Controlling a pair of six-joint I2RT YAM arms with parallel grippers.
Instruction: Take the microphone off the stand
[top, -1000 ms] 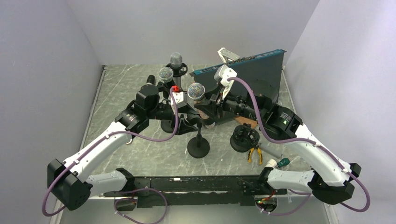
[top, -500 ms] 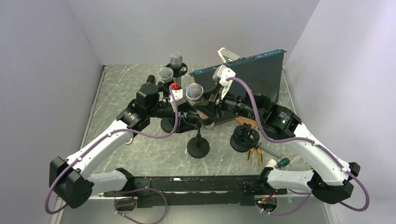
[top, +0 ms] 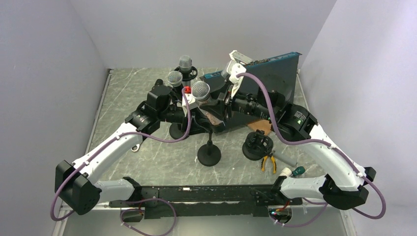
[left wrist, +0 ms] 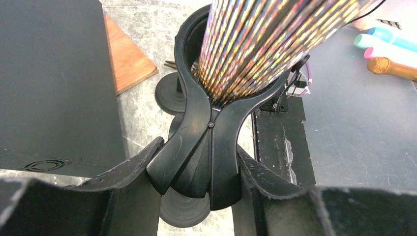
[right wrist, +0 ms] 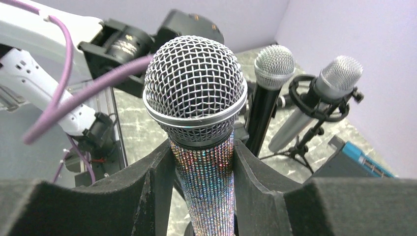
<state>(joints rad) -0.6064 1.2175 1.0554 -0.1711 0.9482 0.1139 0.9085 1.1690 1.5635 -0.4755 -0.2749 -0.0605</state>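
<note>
While left end effector (left wrist: pixel 197 169) pinches clip (left wrist: pixel 193 98), right end effector (right wrist: pixel 203 164) clamps microphone (right wrist: pixel 194 83).

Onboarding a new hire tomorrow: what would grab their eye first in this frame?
The rhinestone-covered microphone with a silver mesh head, at the table's centre, gripped by the right hand. Below it the left hand clamps the black plastic stand clip cradling its glittery barrel. Behind stand a black-bodied microphone and a grey microphone in a ring mount.
</note>
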